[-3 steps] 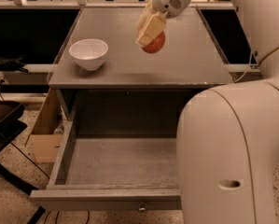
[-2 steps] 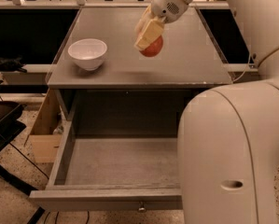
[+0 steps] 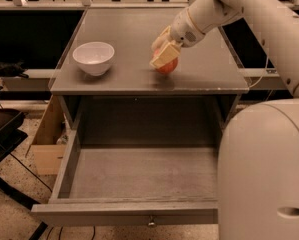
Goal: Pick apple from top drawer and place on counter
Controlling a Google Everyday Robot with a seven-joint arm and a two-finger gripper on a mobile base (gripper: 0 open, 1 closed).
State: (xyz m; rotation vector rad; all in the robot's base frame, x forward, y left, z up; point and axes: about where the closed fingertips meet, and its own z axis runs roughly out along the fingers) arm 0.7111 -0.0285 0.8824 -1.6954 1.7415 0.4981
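The red apple (image 3: 167, 66) sits low at the counter (image 3: 139, 34), right of its middle and near the front edge; I cannot tell whether it rests on the surface. My gripper (image 3: 163, 54) comes down from the upper right and its cream fingers (image 3: 161, 59) are shut on the apple. The top drawer (image 3: 134, 184) is pulled out fully below the counter, with nothing inside. Its front panel and small metal knob (image 3: 150, 222) show at the bottom.
A white bowl (image 3: 93, 58) stands on the left of the counter. My large white arm body (image 3: 269, 174) fills the lower right and hides the drawer's right side. A wooden box (image 3: 46, 139) and a dark stand sit on the speckled floor at left.
My gripper has carried the apple down and toward the front of the counter, from well above it to about surface level. My arm body has also shifted a little.
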